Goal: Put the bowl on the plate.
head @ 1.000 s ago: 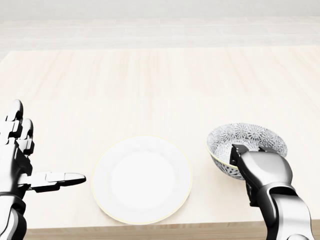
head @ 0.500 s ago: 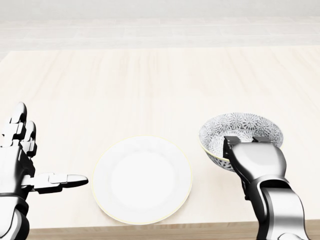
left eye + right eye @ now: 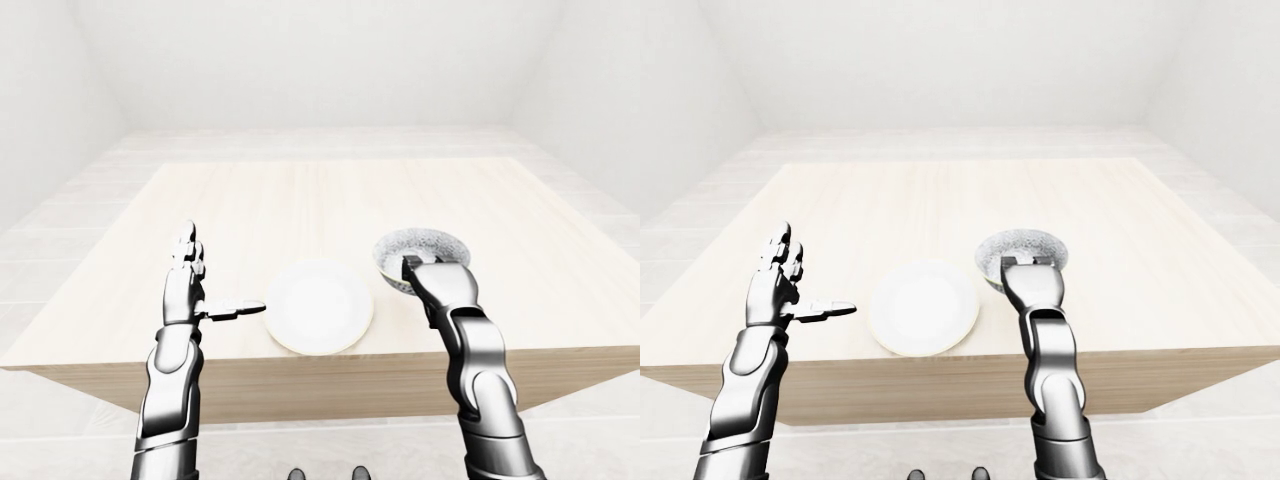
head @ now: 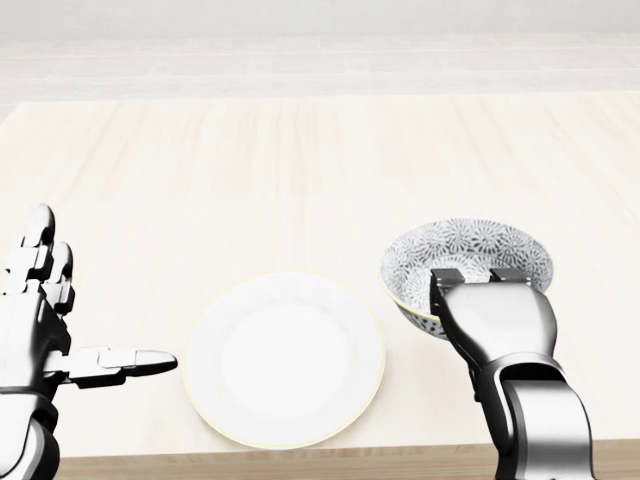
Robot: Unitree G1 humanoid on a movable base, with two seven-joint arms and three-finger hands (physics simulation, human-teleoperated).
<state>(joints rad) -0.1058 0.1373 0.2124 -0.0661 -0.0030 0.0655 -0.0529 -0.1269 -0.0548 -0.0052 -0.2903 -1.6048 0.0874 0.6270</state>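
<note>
A white plate (image 4: 285, 358) lies on the pale wooden table (image 4: 300, 170), low in the head view. Just to its right is a bowl with a grey flower pattern (image 4: 465, 250), apart from the plate's rim. My right hand (image 4: 475, 285) is shut on the bowl's near rim, with two fingers hooked over the edge into the bowl; the thumb is hidden beneath it. My left hand (image 4: 95, 300) stands open at the left of the plate, fingers upright and thumb pointing toward the plate, holding nothing.
The table's near edge (image 4: 300, 465) runs just below the plate. Pale tiled floor (image 3: 60, 240) and white walls surround the table. Nothing else stands on the tabletop.
My right hand has carried the bowl leftward toward the plate and slightly up in the view. The left hand has barely moved.
</note>
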